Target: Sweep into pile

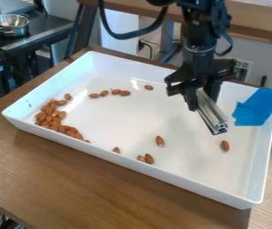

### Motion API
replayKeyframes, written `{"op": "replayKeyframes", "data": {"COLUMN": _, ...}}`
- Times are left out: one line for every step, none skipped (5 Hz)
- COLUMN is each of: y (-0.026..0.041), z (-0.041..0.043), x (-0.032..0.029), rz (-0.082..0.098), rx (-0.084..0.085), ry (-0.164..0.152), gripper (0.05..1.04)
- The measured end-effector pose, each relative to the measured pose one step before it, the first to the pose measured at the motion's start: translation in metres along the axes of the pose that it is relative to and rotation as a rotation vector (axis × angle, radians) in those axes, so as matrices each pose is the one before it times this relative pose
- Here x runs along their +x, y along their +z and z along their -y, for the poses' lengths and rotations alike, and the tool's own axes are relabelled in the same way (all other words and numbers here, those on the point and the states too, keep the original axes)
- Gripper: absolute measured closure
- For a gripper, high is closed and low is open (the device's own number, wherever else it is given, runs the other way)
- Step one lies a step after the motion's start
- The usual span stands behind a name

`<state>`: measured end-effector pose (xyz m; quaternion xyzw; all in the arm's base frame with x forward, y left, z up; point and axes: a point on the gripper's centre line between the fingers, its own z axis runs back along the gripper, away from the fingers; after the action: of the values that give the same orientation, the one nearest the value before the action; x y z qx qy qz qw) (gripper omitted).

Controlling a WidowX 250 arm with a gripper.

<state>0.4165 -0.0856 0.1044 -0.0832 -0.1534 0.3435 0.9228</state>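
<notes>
The gripper (203,96) hangs over the right half of the white tray, shut on a short silver metal bar (211,112) that slants down toward the near right. A cluster of almonds (53,115) lies against the tray's left side and runs along its front left wall. Several almonds (116,92) form a loose row near the back left, and a single almond (148,87) sits right of them. Near the front middle lie a few scattered almonds (149,158), with another almond (160,141) just behind. One more almond (224,145) rests to the right, nearer the camera than the bar.
The white tray (135,169) has raised walls and stands on a brown wooden table (73,174). A loose blue thing reaches in over its right wall. A metal bowl (10,24) stands on a dark counter at the back left.
</notes>
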Motion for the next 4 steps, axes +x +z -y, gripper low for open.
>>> {"op": "replayKeyframes", "data": {"y": -0.01122, "z": 0.01496, "x": -0.00203, "rz": -0.0064, "rx": -0.0371, "ry": -0.0929, "gripper": 0.699}}
{"op": "replayKeyframes", "data": {"y": 0.00469, "z": 0.01932, "x": -0.00697, "rz": -0.0021, "rx": -0.0451, "ry": -0.0419, "gripper": 0.699}}
{"op": "replayKeyframes", "data": {"y": -0.0115, "z": 0.01268, "x": -0.01602, "rz": -0.0002, "rx": 0.0084, "ry": -0.0105, "gripper": 0.699}}
{"op": "replayKeyframes", "data": {"y": -0.00257, "z": 0.01313, "x": -0.00856, "rz": 0.0152, "rx": 0.0006, "ry": -0.0152, "gripper": 0.699}}
